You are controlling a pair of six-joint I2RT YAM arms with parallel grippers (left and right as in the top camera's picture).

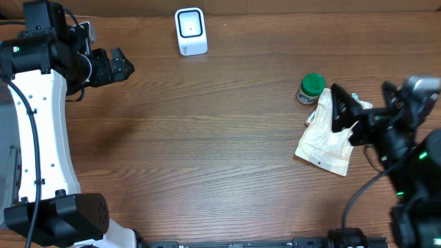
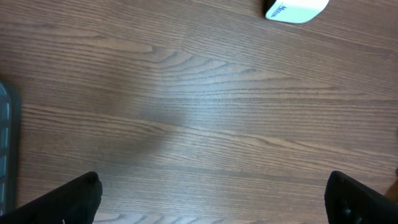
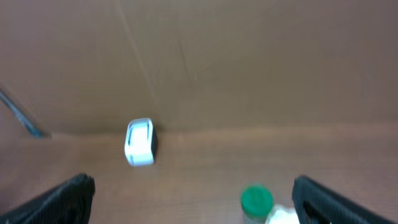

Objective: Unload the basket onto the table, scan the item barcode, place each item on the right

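Note:
A white barcode scanner (image 1: 191, 31) stands at the back of the wooden table, also seen as the scanner (image 2: 295, 9) and the scanner (image 3: 140, 142). At the right lie a small jar with a green lid (image 1: 311, 87), a flat cream pouch (image 1: 327, 143) and at least one more item partly under the pouch. My right gripper (image 1: 340, 109) hovers open over the pouch's upper edge, holding nothing. In its wrist view the green lid (image 3: 256, 200) and a bit of the pouch (image 3: 283, 216) sit low between the fingers (image 3: 336, 200). My left gripper (image 1: 117, 66) is open and empty at the far left, left of the scanner.
A brown cardboard wall (image 3: 205, 56) rises behind the table. A grey tray edge (image 2: 5, 143) shows at the left border of the left wrist view. My left arm's white link (image 1: 41, 138) runs along the table's left side.

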